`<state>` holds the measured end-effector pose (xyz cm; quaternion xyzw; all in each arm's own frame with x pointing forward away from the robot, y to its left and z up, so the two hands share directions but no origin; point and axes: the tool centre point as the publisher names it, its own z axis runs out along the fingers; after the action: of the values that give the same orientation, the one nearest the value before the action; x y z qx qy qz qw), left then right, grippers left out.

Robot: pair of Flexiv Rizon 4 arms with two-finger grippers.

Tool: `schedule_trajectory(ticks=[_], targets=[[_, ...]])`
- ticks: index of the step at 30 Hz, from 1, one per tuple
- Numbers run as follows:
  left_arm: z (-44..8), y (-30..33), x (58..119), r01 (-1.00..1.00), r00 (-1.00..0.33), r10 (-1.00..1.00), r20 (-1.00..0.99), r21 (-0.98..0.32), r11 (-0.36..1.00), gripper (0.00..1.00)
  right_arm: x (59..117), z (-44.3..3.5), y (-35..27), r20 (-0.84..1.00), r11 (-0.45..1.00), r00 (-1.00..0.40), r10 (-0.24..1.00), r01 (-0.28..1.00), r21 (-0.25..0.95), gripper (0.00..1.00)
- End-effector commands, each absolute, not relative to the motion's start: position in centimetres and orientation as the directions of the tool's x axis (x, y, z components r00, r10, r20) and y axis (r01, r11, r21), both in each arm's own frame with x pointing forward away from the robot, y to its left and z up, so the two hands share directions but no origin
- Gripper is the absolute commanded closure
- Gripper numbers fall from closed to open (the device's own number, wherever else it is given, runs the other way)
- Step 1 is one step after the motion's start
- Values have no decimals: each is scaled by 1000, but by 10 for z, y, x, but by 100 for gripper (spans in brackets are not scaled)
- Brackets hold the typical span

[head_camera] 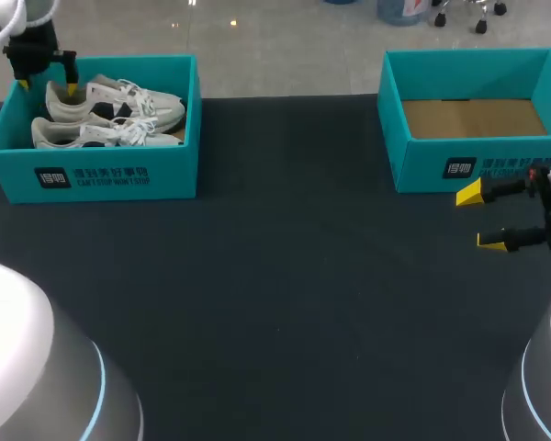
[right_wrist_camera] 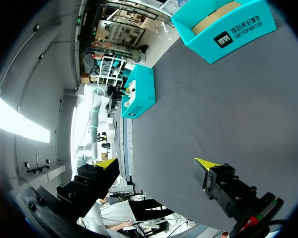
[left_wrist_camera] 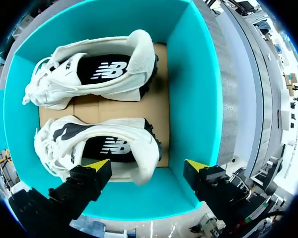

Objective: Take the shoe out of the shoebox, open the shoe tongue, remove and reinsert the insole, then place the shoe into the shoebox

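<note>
Two white shoes lie side by side in the left teal shoebox point(head_camera: 165, 175), one toward the back point(head_camera: 119, 99) and one toward the front point(head_camera: 101, 134). My left gripper point(head_camera: 47, 86) hangs over the box's left end, above the heels. In the left wrist view, the left gripper point(left_wrist_camera: 146, 166) is open. The heel of the nearer shoe point(left_wrist_camera: 109, 146) lies between its fingers, and one fingertip point(left_wrist_camera: 196, 166) is over the box wall point(left_wrist_camera: 193, 74). The other shoe point(left_wrist_camera: 104, 74) lies ahead of it. My right gripper point(head_camera: 480, 219) is open and empty above the mat.
An empty teal shoebox point(head_camera: 422, 170) with a brown cardboard floor stands at the back right, just behind my right gripper point(right_wrist_camera: 156, 163). The right wrist view shows this box point(right_wrist_camera: 238, 27) and the far shoebox point(right_wrist_camera: 139, 94). A dark mat point(head_camera: 285, 276) covers the table.
</note>
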<state>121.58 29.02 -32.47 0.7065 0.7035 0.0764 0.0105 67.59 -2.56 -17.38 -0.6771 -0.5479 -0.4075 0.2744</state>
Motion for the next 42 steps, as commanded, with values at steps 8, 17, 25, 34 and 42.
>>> schedule_trajectory(ticks=[8, 17, 25, 34, 42], targets=[[-257, 287, 1160, 989, -67, 995, 72, 138, 56, 0, 675, -174, -25, 851, -252, 70, 521, 965, 75, 0], [-239, 289, 1139, 994, -40, 990, 135, 107, 26, 0, 675, -174, -25, 851, -252, 70, 521, 965, 75, 0], [-239, 289, 1139, 994, -40, 990, 135, 107, 26, 0, 675, -174, -25, 851, -252, 70, 521, 965, 75, 0], [-239, 285, 1101, 996, -7, 992, 122, 93, -4, 0, 675, -174, -25, 851, -252, 70, 521, 965, 75, 0], [-253, 293, 1081, 996, 41, 994, 98, 71, -48, 0, 675, -174, -25, 851, -252, 70, 521, 965, 75, 0]])
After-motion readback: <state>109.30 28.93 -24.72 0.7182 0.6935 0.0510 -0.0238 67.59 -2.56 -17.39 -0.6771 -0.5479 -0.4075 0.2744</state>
